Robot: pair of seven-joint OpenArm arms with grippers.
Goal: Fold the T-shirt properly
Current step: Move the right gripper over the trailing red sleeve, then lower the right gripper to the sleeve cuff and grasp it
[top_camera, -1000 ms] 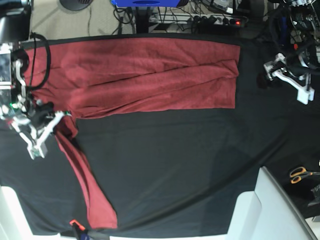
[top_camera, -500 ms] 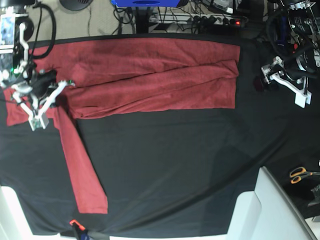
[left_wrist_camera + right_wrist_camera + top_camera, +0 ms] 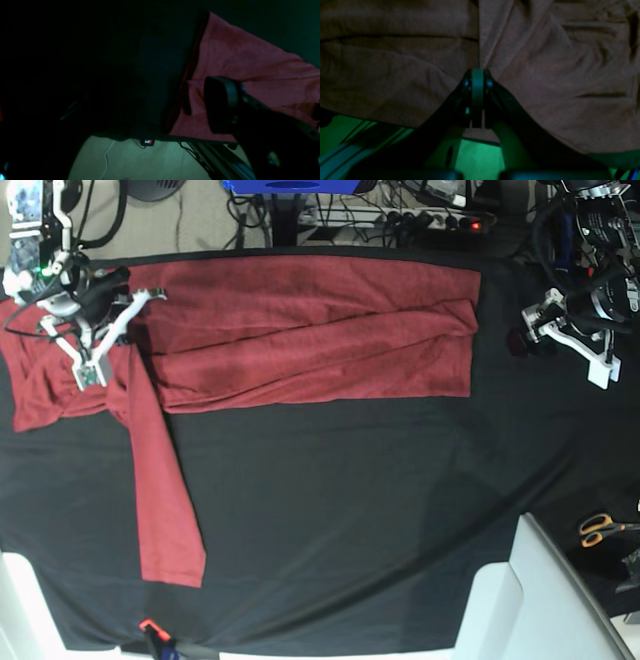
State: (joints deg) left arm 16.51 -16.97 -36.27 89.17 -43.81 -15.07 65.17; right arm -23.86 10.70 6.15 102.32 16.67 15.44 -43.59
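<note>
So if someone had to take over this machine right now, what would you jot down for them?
Right gripper: shut, pinching the T-shirt near its shoulder end.
Left gripper: open, empty, off the hem end, over the black table cover.
Shirt: body lies as a long band along the far edge; one sleeve trails toward the near edge.
Done: body folded lengthwise.
Left: bring the sleeve in, then fold the band shorter.

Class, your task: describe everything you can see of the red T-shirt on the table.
The T-shirt is plain brick-red, thin soft knit, long-sleeved and unprinted. Its body lies folded lengthwise in a creased band along the far edge of the black table cover. One sleeve hangs out from the band toward the near edge, flat and straight. The right gripper is shut on the fabric at the sleeve end; the left gripper is open, apart from it.
</note>
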